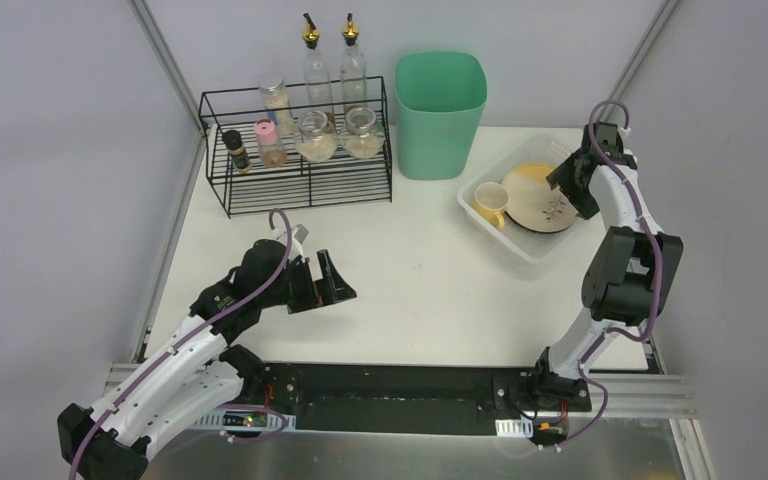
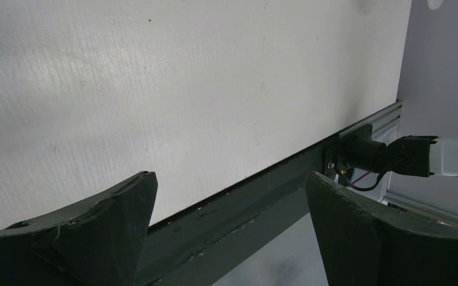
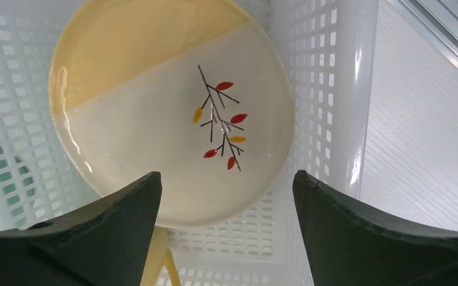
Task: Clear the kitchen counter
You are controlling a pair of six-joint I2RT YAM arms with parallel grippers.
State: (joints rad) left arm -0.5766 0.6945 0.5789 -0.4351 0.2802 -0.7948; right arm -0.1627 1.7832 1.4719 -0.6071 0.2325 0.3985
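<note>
The kitchen counter [image 1: 420, 290] is a white tabletop with grey rails. My left gripper [image 1: 332, 285] hovers low over its near-left part, jaws wide open and holding nothing; in its wrist view it [image 2: 232, 185] looks across the bare counter [image 2: 185, 89] toward the front rail. My right gripper [image 1: 563, 185] hangs over the white mesh basket [image 1: 480, 185] at the right. It [image 3: 226, 185] is open above a cream and yellow plate [image 3: 173, 113] with a twig pattern, which lies in the basket [image 3: 328, 71]. Nothing is between its fingers.
A yellow mug [image 1: 490, 203] sits in the basket beside the plate [image 1: 540, 197]. A green bin [image 1: 440, 113] stands at the back. A black wire rack [image 1: 300, 190] at the back left holds several jars and bottles. The right arm's base [image 2: 387, 158] shows at the front rail.
</note>
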